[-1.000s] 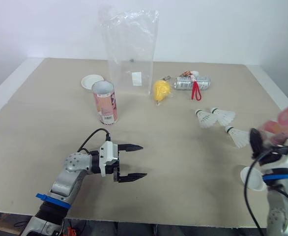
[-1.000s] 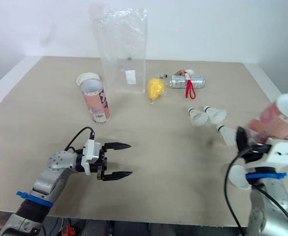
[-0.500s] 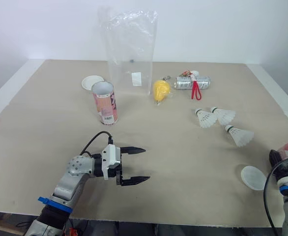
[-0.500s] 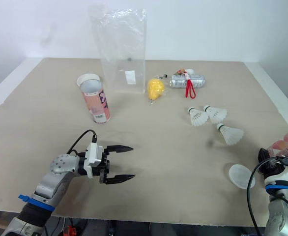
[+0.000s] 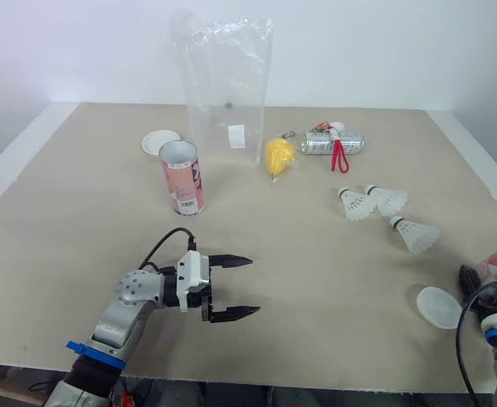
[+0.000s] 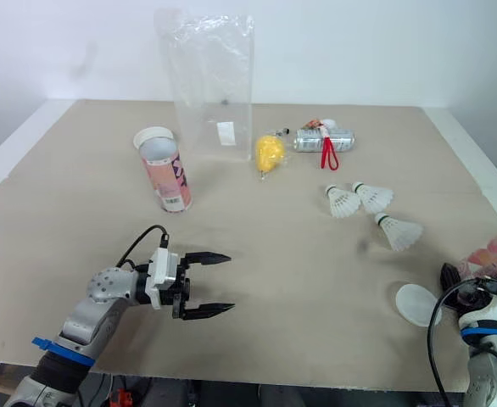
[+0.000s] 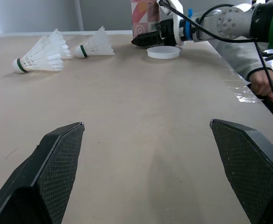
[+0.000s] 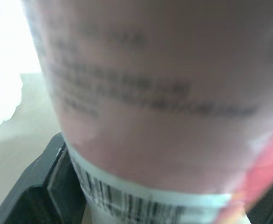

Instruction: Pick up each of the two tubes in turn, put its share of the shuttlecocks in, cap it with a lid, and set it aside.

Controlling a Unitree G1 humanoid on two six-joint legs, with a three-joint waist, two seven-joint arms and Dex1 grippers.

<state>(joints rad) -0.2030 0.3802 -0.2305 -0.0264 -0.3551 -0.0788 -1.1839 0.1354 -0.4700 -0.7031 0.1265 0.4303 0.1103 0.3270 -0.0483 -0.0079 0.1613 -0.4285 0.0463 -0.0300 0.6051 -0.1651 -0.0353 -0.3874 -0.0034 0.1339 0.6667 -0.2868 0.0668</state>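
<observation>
One pink tube stands upright and uncapped left of the table's middle, a white lid just behind it. My right gripper, at the table's front right edge, is shut on the second pink tube, which tilts out past the edge. Another white lid lies flat just left of that gripper. Three shuttlecocks lie on their sides on the right half. My left gripper hovers open over the front left of the table, nothing between its fingers.
A tall clear plastic bag stands at the back, with a yellow object and a silver can with a red cord to its right. A person's hand rests past the table's front edge.
My right gripper has dropped and drawn back to the front right edge, carrying the tube with it. The left gripper has shifted slightly and stays open.
</observation>
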